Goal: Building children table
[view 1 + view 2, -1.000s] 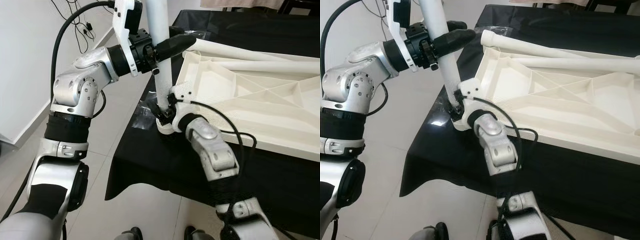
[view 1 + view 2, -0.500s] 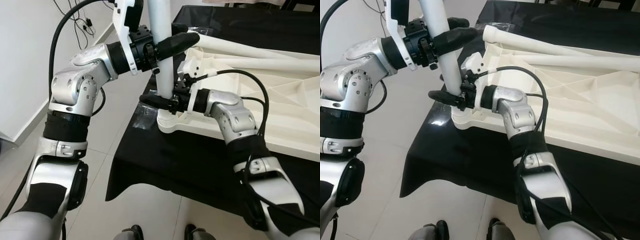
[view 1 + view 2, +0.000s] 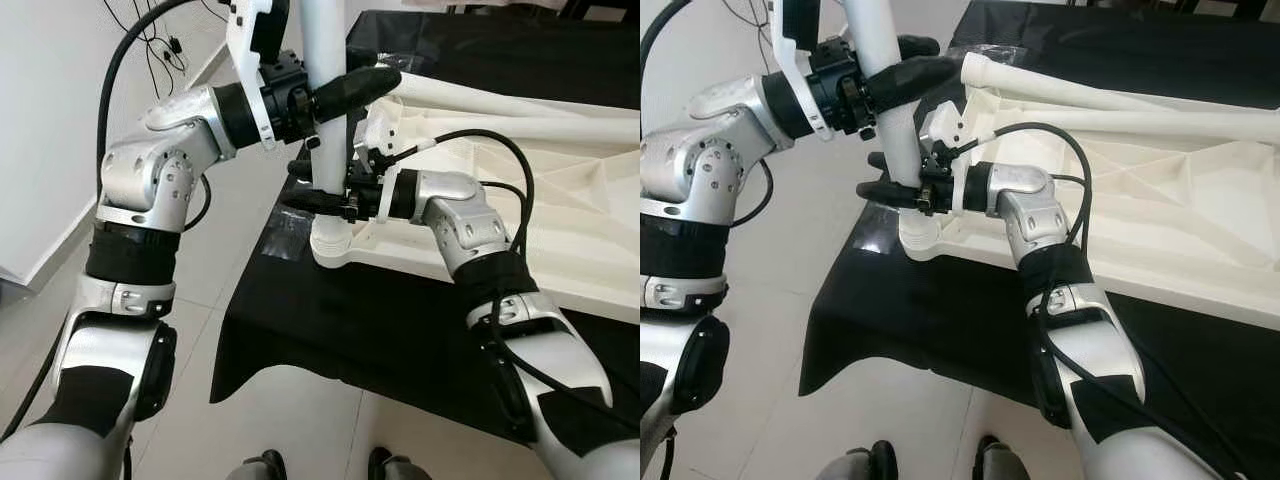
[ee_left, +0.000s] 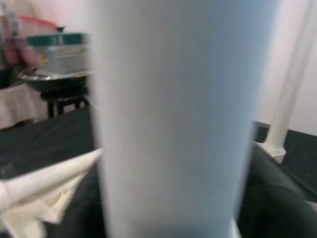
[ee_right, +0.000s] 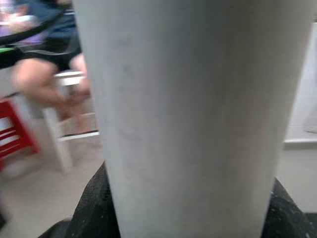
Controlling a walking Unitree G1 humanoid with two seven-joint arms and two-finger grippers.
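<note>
A white table leg point(image 3: 322, 120) stands upright with its foot in the corner socket point(image 3: 330, 246) of the upturned white table top point(image 3: 520, 210). My left gripper point(image 3: 335, 92) is shut on the leg high up, coming in from the left. My right gripper point(image 3: 318, 185) is shut on the same leg lower down, just above the socket, with its arm reaching across the table top's corner. Both wrist views look straight at the leg point(image 4: 173, 119) point(image 5: 193, 119), blurred and very close.
Two more white legs point(image 3: 480, 100) point(image 3: 545, 128) lie across the table top. All rests on a table under a black cloth point(image 3: 330, 330), whose corner is just below the socket. A plastic bag point(image 3: 285, 238) lies there. Tiled floor point(image 3: 230, 300) lies to the left. A seated person point(image 5: 44, 74) is in the background.
My right arm swung from below the leg's foot up over the table top, and its gripper closed on the lower leg. The left gripper held the leg still.
</note>
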